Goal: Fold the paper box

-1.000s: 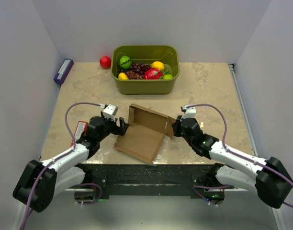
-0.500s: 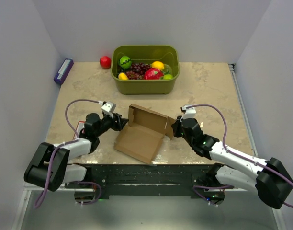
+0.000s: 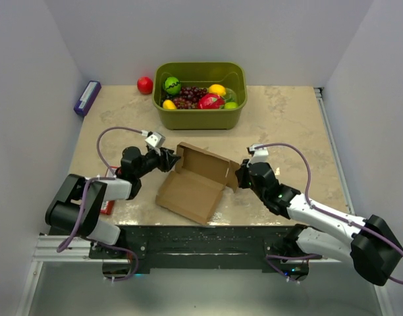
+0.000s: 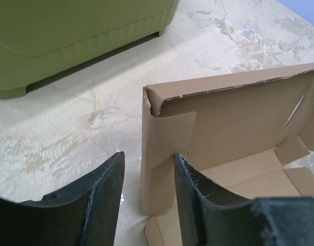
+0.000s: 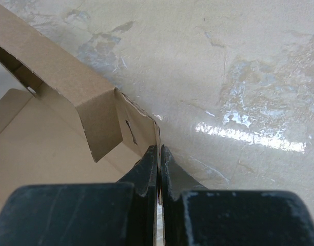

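Observation:
The paper box (image 3: 191, 187) lies open in the middle of the table, its back wall raised and its brown base flat. My left gripper (image 3: 172, 160) is at the box's left rear corner. In the left wrist view the left gripper (image 4: 148, 155) is open and straddles the upright left side flap (image 4: 164, 154). The right finger sits against the flap's inner face, and a gap shows between the left finger and the cardboard. My right gripper (image 3: 240, 174) is at the box's right end. In the right wrist view the right gripper (image 5: 159, 147) is shut on the thin right side flap (image 5: 141, 128).
An olive-green tub (image 3: 200, 115) of fruit stands at the back, close behind the box, and also fills the top left (image 4: 70, 36) of the left wrist view. A red ball (image 3: 145, 85) and a purple pack (image 3: 87, 97) lie at the back left. A red pack (image 3: 107, 207) peeks from under my left arm.
My left arm has swung right and forward to the box's left rear corner, and its jaws have narrowed around the side flap. The right gripper has kept its grip in place.

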`<move>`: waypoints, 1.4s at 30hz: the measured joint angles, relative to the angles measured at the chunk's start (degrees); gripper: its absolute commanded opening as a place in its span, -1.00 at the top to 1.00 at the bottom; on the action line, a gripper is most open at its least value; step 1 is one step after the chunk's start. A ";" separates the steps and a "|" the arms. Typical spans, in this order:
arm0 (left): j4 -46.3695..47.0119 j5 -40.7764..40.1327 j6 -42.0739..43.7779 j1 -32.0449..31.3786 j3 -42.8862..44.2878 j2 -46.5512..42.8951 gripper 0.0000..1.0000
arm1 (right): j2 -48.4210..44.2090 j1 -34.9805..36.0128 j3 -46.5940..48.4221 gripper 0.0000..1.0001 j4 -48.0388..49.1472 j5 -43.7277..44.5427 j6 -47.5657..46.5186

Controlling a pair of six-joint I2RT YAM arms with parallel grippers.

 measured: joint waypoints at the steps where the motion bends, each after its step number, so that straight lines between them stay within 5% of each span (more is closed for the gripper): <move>1: 0.26 0.11 0.17 0.00 0.37 0.61 0.11 | 0.00 0.00 0.00 1.00 0.02 0.00 -0.02; 18: 3.30 3.91 2.47 0.02 5.03 8.44 0.17 | 0.81 -0.02 0.00 1.00 0.81 -0.15 -0.46; 42: 5.99 5.14 3.74 -0.35 8.07 13.64 1.00 | 0.81 -0.02 0.00 1.00 1.05 -0.44 -1.49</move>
